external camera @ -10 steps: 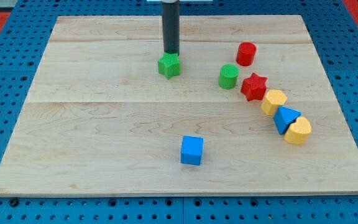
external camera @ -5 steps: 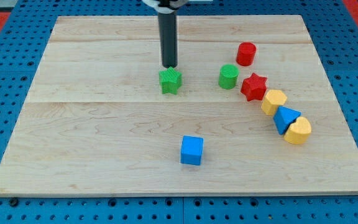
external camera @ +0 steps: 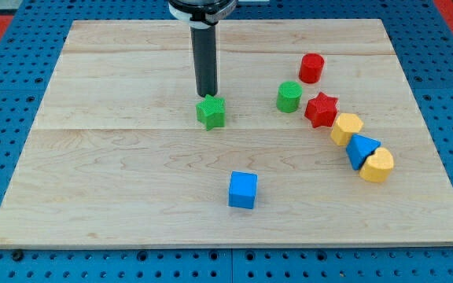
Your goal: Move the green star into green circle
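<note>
The green star (external camera: 211, 112) lies on the wooden board (external camera: 116, 173), a little above the board's middle. My tip (external camera: 207, 95) rests right at the star's top edge, touching it or nearly so. The green circle (external camera: 289, 96), an upright green cylinder, stands to the star's right, about a hundred pixels away and slightly higher in the view.
A red cylinder (external camera: 311, 67) stands above and right of the green circle. A red star (external camera: 321, 109), a yellow block (external camera: 346, 128), a blue triangle (external camera: 361, 149) and a yellow heart-like block (external camera: 377, 165) run down the right side. A blue cube (external camera: 243, 189) sits below the middle.
My tip has moved toward the view's bottom and slightly left, pushing the green star the same way. The other blocks have not moved.
</note>
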